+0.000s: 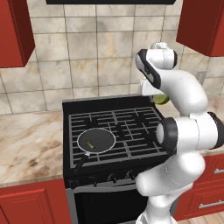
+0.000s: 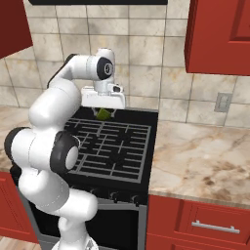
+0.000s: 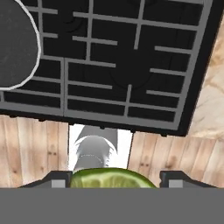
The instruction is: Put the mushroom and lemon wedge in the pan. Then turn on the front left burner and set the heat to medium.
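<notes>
The black pan (image 1: 81,136) with a pale rim sits on the stove's front left burner, its handle pointing toward the front edge. A tiny tan mushroom (image 1: 90,143) lies inside it. My gripper (image 2: 103,113) hangs above the right rear part of the stove, shut on the yellow-green lemon wedge (image 2: 103,114). In the hand view the lemon wedge (image 3: 113,178) fills the gap between the two fingertips, and the pan (image 3: 17,48) shows at the upper left. From the left base view the lemon wedge (image 1: 162,99) peeks out beside the arm.
The black stove (image 1: 127,127) has grates over its burners and a row of knobs (image 1: 111,178) along the front. Marble counter (image 2: 205,151) runs on both sides. Red cabinets (image 2: 219,34) hang above, and a wall outlet (image 2: 223,101) is at the right.
</notes>
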Robot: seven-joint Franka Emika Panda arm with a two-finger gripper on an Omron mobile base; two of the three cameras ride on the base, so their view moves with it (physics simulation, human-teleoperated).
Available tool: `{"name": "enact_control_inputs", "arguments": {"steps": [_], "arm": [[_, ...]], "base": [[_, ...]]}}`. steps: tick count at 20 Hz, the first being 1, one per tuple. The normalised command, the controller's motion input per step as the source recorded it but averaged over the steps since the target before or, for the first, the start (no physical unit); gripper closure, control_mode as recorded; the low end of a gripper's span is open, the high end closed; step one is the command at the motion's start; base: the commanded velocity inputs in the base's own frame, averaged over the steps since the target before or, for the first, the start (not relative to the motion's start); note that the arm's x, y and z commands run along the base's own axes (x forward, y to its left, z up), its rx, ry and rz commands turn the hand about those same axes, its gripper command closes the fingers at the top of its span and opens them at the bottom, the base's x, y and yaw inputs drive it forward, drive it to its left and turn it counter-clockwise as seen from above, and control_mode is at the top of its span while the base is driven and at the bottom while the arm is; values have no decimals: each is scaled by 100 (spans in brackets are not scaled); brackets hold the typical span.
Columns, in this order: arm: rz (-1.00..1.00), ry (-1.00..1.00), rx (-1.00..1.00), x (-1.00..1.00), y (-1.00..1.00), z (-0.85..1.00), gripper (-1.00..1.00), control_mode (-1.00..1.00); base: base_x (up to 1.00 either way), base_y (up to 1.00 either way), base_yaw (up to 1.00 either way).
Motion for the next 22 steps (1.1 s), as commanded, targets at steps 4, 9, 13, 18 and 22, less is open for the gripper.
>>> {"name": "enact_control_inputs", "arguments": {"steps": [4,9,13,18,22], "arm": [[31,-5,0,8,78,-11,100,-100],[24,-7,0,28,57,-9,100,-100],[2,0,3,22,52,-14,100,-100],[0,-15,1,27,74,-40,100,-100],[1,-2,1,28,75,-46,100,-100]], "base": [[0,0,0],[0,0,0],[0,0,0],[0,0,0],[0,0,0]]}}
